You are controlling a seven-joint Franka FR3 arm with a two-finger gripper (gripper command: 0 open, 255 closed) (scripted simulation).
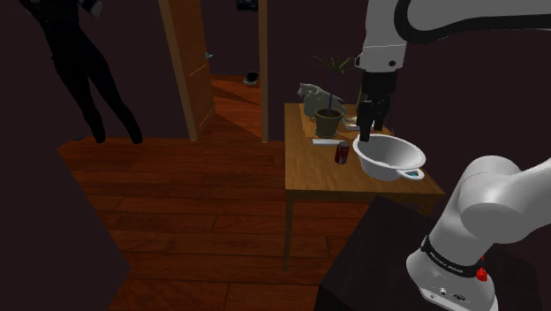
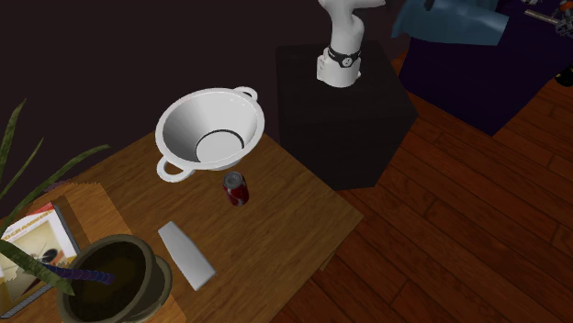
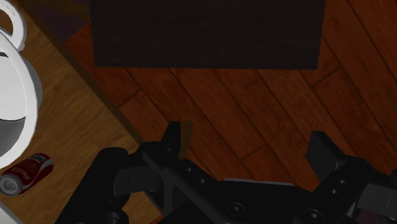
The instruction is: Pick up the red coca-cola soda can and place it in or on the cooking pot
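Shoulder view: arm [image 1: 388,35] points end effector [image 1: 371,125] downward near pot [image 1: 380,166].

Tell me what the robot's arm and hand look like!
The arm is smooth, white and rounded, with dark joints. Near its bottom runs a black band with tiny white lettering, and beside it a small red button. The gripper is all black, with two blocky fingers.

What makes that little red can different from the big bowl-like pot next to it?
The soda can is red; the pot is white. The can is far smaller than the pot. The pot is open-topped with two loop handles; the can has none. Both sit on the wooden table.
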